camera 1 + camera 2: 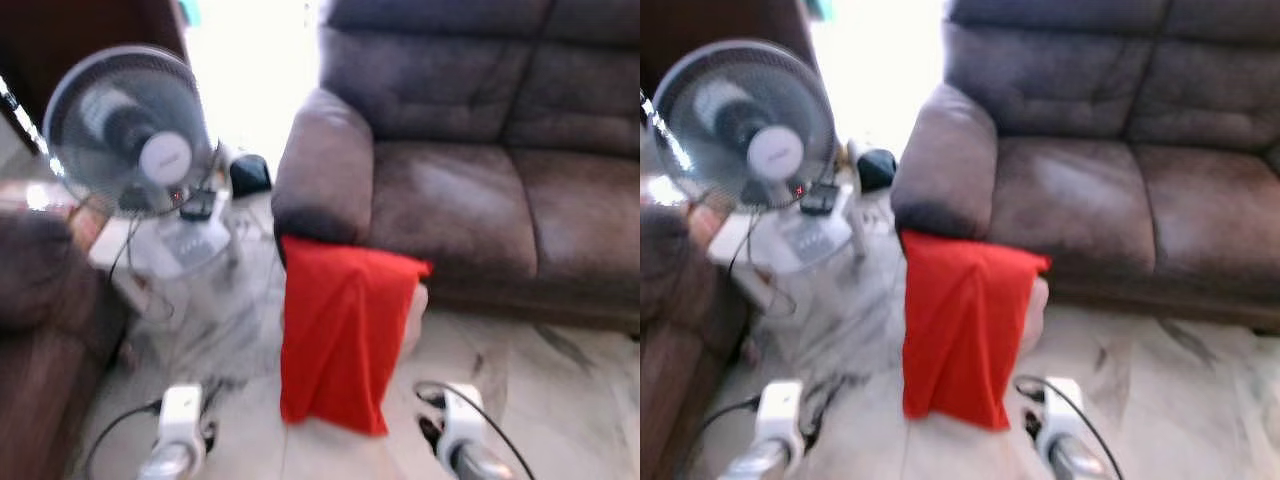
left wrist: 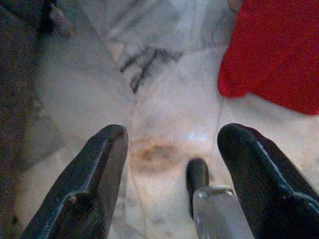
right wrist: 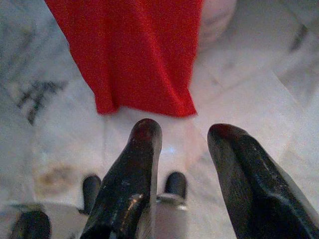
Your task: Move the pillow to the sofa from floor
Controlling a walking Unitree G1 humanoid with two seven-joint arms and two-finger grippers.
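Red fabric pillow [image 1: 342, 335] leans on brown sofa [image 1: 480, 170] armrest corner; both grippers' fingers wide, empty. Risk: approach probably knocks it flat.

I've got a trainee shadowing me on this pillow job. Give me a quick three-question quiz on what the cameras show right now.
1. True or false: the red pillow already lies on the sofa seat.
2. Which thing stands on the robot's left of the pillow? A) a standing fan B) a laundry basket C) a chair
3. Fill in: the left gripper and right gripper both have their fingers ____ above the marble floor, holding nothing.

Key
1. False: it stands on the floor, leaning against the front of the sofa by the armrest.
2. A, the standing fan.
3. Open.
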